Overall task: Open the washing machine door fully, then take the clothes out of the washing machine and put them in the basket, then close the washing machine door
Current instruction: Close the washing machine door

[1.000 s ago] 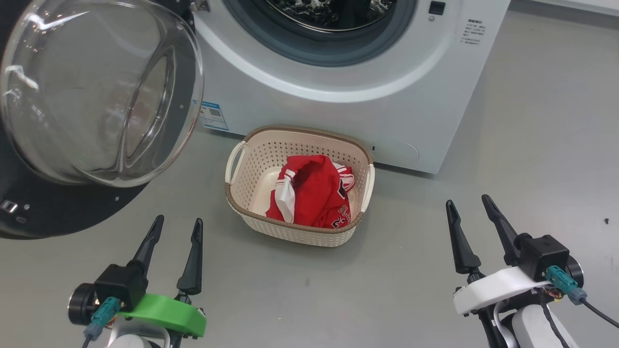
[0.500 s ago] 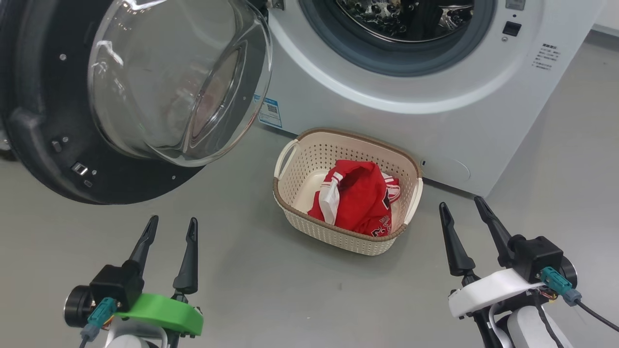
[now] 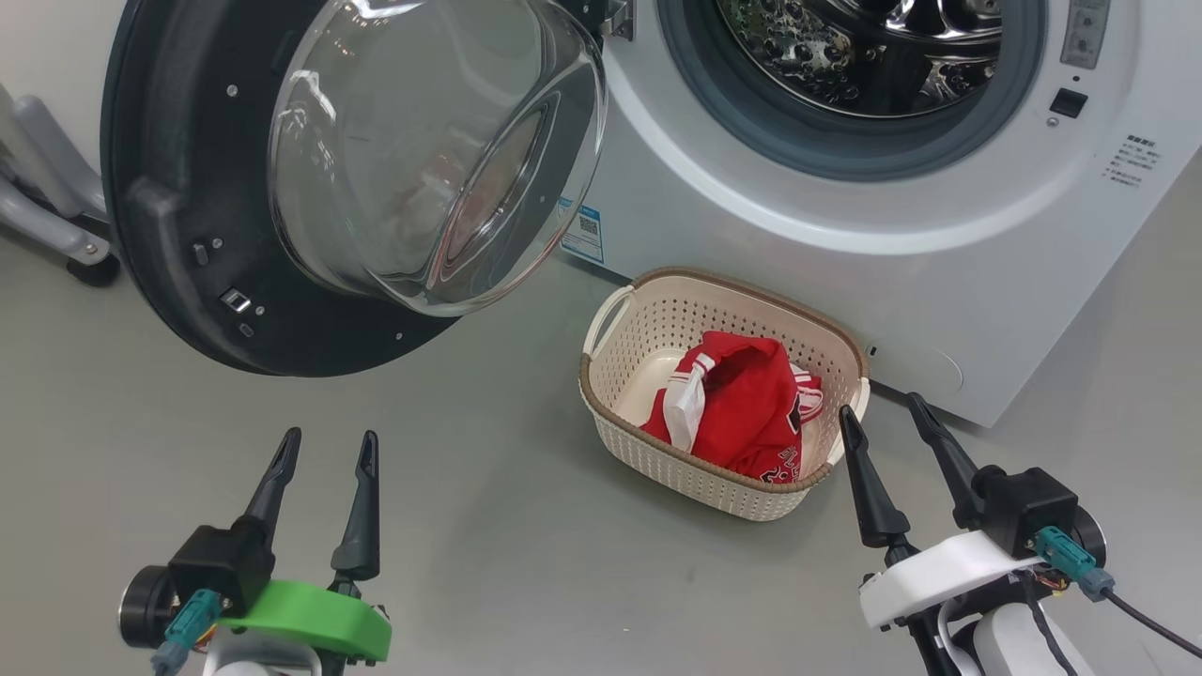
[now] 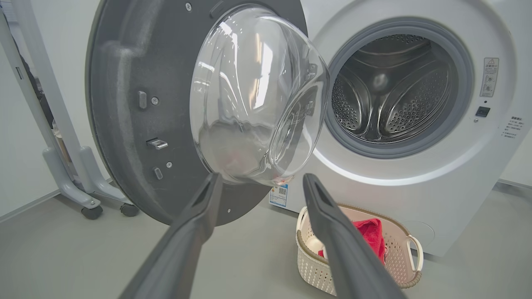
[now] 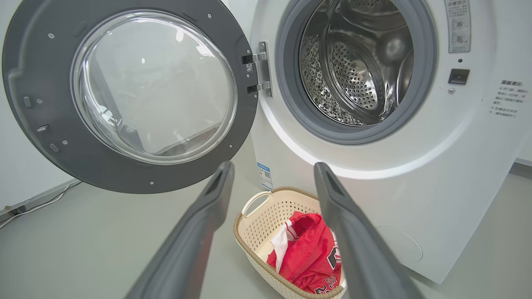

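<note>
The washing machine (image 3: 751,253) shows a drum that looks emptied; its door (image 3: 169,235) hangs wide at left. The basket (image 3: 657,465) before it holds the clothes (image 3: 742,413). Closing remains: the left tool (image 3: 329,437), released and empty like the right tool (image 3: 878,406), must push the door's rim.

This looks like a bare test room or lab, not a home laundry. The white front-loading washing machine (image 3: 798,272) stands alone on a smooth, seamless grey floor (image 3: 526,545), with plain white walls (image 4: 20,174) and no cupboards around it. At the far left a pale metal stand (image 4: 70,187) on castors is parked by the wall. A loose cable (image 5: 37,205) trails along the wall's foot.
</note>
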You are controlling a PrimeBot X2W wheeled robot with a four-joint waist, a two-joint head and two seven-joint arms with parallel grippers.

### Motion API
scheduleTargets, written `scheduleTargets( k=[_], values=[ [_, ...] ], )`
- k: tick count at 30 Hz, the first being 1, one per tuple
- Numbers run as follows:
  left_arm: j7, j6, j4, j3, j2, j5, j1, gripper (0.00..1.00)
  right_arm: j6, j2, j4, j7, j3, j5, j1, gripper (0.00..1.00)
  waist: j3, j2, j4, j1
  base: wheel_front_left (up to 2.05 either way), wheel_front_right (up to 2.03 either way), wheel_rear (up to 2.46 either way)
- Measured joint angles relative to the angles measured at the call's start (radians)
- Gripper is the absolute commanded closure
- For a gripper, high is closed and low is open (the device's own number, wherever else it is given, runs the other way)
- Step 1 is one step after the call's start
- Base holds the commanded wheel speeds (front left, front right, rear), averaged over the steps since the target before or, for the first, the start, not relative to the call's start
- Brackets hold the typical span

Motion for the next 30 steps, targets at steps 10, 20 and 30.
scheduleTargets(
  k=[10,20,30],
  values=[
    [0.000,0.005,-0.010,0.020,0.000,0.000,0.016,0.00,0.000,0.004,0.008,0.000,0.022,0.000,0.000,0.00,-0.014,0.0000,0.016,0.0000,0.00,0.00,0.00],
    [0.000,0.005,-0.023,0.029,0.000,0.000,0.019,0.00,0.000,0.004,0.016,0.000,0.023,0.007,0.000,0.00,-0.018,0.0000,0.011,0.0000,0.00,0.00,0.00],
    [0.000,0.005,-0.025,0.033,0.000,0.000,0.030,0.00,0.000,0.007,0.020,0.000,0.024,0.008,0.000,0.00,-0.024,0.0000,0.002,0.0000,0.00,0.00,0.00]
  ],
)
